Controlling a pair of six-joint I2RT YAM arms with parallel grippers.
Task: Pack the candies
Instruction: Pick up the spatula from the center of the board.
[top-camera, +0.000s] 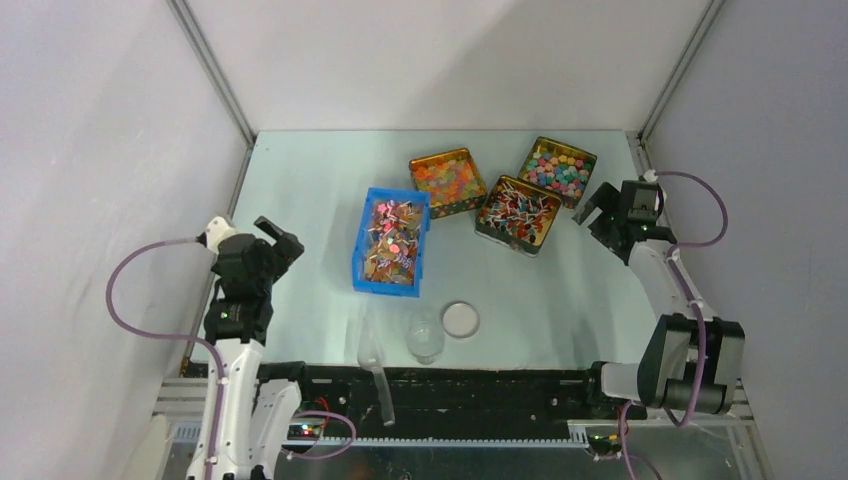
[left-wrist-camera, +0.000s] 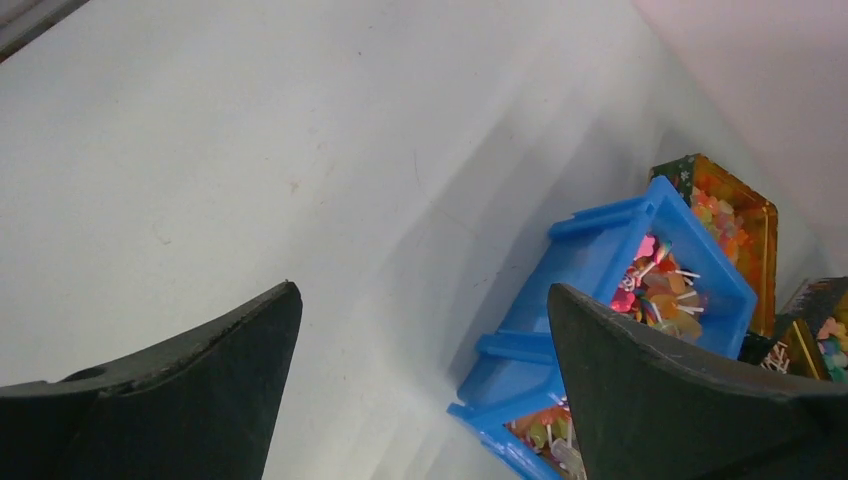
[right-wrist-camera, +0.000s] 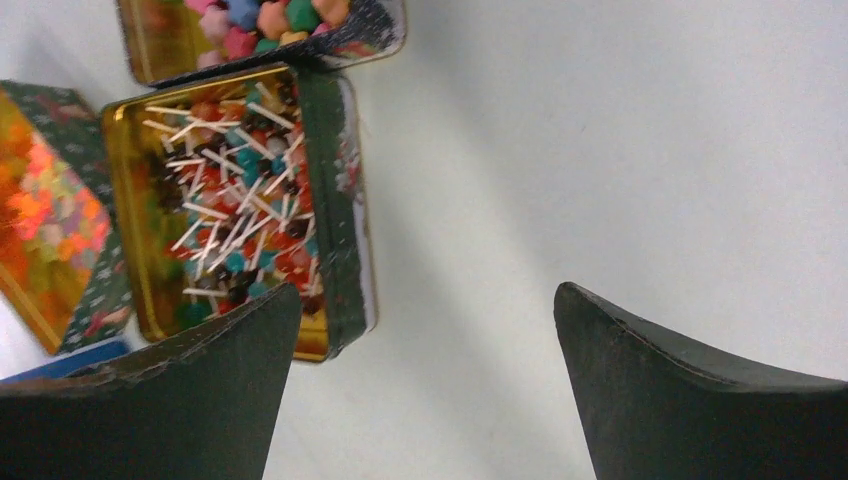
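We see left gripper (left-wrist-camera: 422, 288) at 9 o'clock, right gripper (right-wrist-camera: 426, 289) at 3 o'clock of the candies (top-camera: 392, 240), both spread wide, empty.

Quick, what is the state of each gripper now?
Left gripper: open, holding nothing.
Right gripper: open, holding nothing.

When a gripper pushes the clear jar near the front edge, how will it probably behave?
The jar looks empty and stands open, its lid beside it, so it is probably light and may slide or tip easily. Its clear, smooth wall could be slippery to grip. Glass or plastic cannot be told.
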